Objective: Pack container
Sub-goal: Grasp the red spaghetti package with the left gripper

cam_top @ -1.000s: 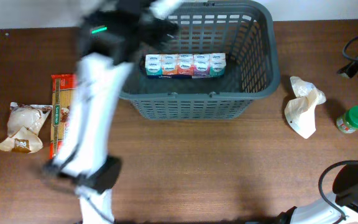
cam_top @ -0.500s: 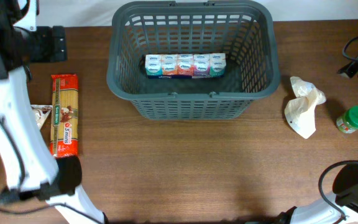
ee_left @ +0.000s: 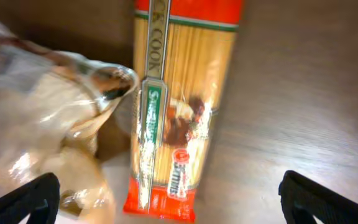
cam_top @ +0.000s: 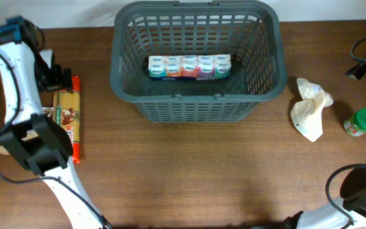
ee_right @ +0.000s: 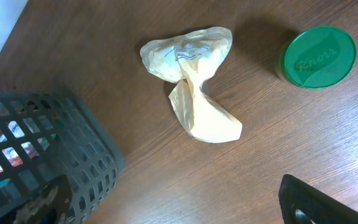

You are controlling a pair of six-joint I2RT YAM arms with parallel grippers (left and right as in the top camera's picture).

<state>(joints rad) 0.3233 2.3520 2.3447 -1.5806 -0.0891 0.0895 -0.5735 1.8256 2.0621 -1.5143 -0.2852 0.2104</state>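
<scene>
**tabletop_tom:** Where's the basket [cam_top: 196, 109] sitting?

**yam_fan:** Top middle of the table [cam_top: 202, 172] in the overhead view, upright. A row of tissue packs [cam_top: 189, 67] lies across its floor. The right wrist cam catches one corner of it too, bottom left.

**tabletop_tom:** And the left arm?

**yam_fan:** It's way off to the left, well apart from the basket. The left gripper [ee_left: 169, 202] hangs over the spaghetti [ee_left: 179, 106] with its jaws spread wide, a fingertip in each bottom corner of its cam, and nothing held. The pack lies flat on the wood. A clear bag [ee_left: 48, 124] with something pale inside sits right beside it, and its edge touches or overlaps the pack, I can't tell which.

**tabletop_tom:** Right side?

**yam_fan:** The right gripper [ee_right: 185, 208] is also wide and empty. Its cam looks down on a crumpled paper bag [ee_right: 191, 81], with a green-lidded jar [ee_right: 319, 57] near it but not touching. Both sit right of the basket, the bag being the closer one.
</scene>
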